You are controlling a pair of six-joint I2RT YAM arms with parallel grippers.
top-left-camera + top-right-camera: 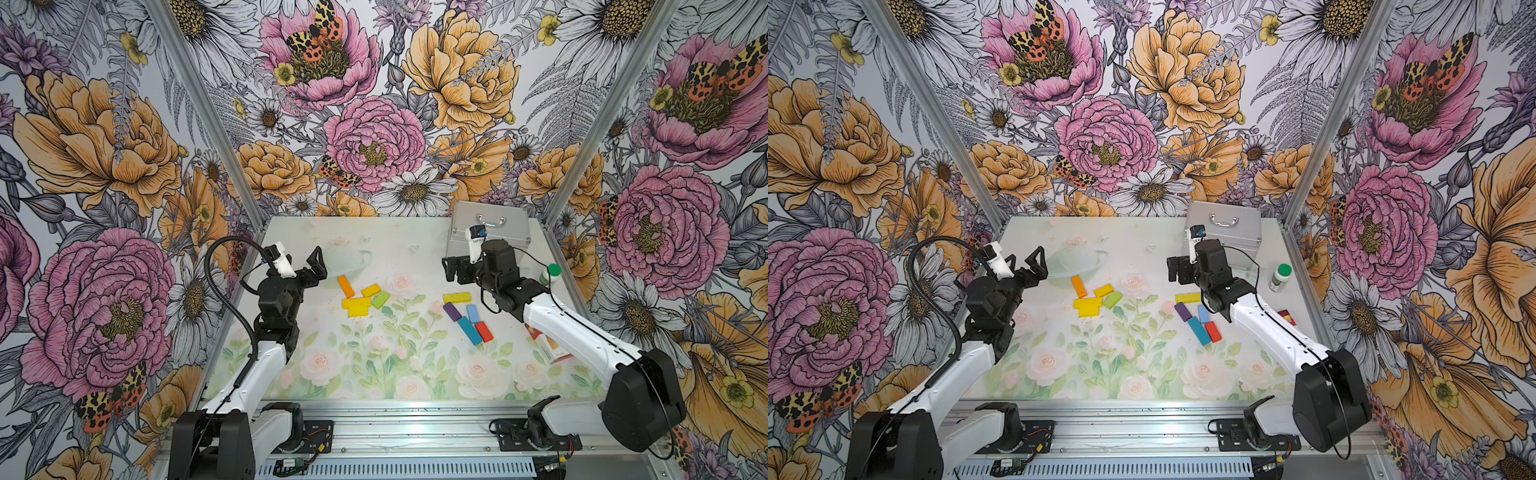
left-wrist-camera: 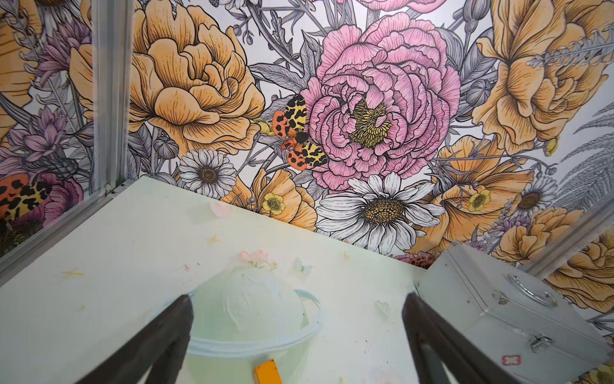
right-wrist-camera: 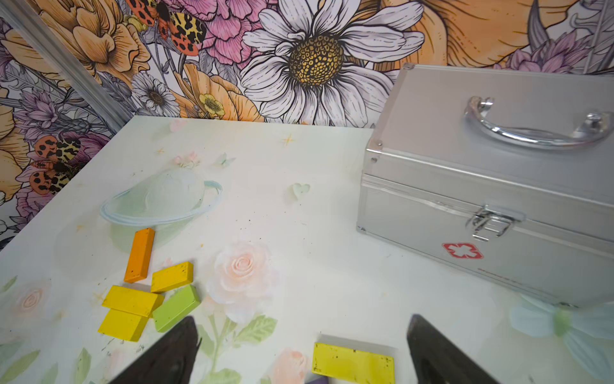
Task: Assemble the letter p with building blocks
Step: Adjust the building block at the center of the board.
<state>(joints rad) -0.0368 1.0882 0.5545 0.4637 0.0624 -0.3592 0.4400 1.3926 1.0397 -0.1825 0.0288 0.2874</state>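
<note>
No letter is started, so you likely begin with the stem. The building blocks (image 1: 356, 303) lie flat mid-table in two loose groups. The orange block (image 1: 345, 286) and green block (image 1: 380, 299) are near the left gripper (image 1: 319, 266). The purple block (image 1: 452, 311) and red block (image 1: 483, 331) are near the right gripper (image 1: 454, 270). Take the lone yellow block (image 3: 354, 362) first, since nothing touches it, and pinch across its short width. Both grippers have fingers spread wide, holding nothing and touching nothing, clear of the table (image 1: 374, 232).
</note>
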